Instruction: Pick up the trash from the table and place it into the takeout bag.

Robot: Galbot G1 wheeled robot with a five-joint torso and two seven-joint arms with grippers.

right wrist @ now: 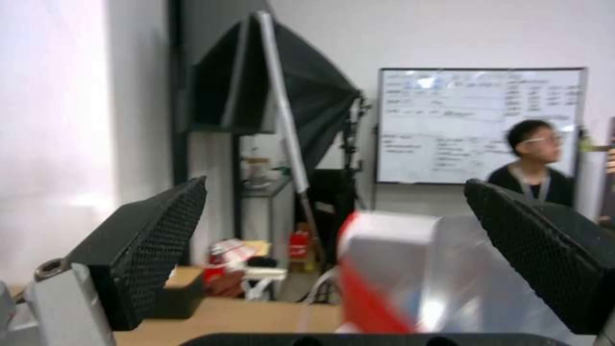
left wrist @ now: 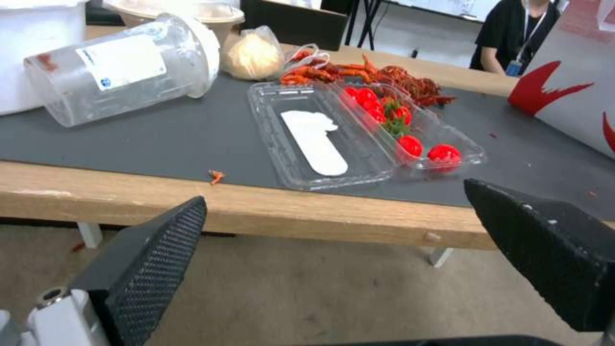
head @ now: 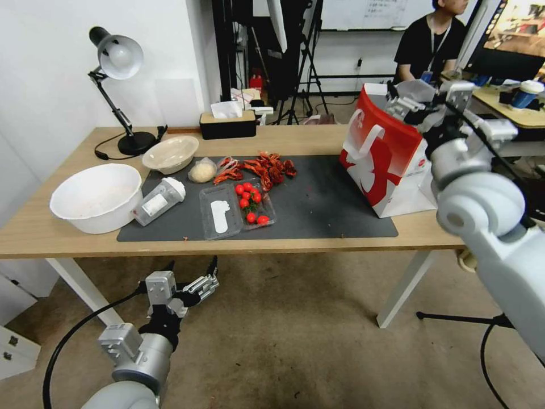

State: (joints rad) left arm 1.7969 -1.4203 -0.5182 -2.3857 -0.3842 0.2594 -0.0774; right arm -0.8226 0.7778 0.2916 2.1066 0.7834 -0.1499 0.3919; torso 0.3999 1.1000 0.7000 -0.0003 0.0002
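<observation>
Left hand point(head: 192, 271) sits lowest in the head view — below the bench point(head: 68, 233) front edge, over the floor, fingers spread, holding nothing. Right hand point(head: 410, 101) is up at the top rim of the takeout bag point(head: 377, 165), which stands on the right end of the bench; can't tell its finger state from here. On the grey mat point(head: 323, 199): clear bottle point(head: 159, 200) lying on its side, wrapped beige lump point(head: 202, 171) behind it, shallow beige bowl point(head: 170, 153) at the mat's back-left corner. Tomato tray point(head: 237, 208) sits mid-mat with red crayfish shells point(head: 261, 167) behind; big white bowl point(head: 96, 197) is off the mat, left.

Left wrist view — both fingers point(left wrist: 153, 259) wide apart, empty, lower than the bench edge point(left wrist: 256, 211). Bottle point(left wrist: 122, 67), lump point(left wrist: 255, 55) and tray point(left wrist: 359, 129) lie beyond the edge.

Right wrist view — fingers point(right wrist: 144, 250) wide apart, nothing between them; bag rim point(right wrist: 391, 230) just ahead.
</observation>
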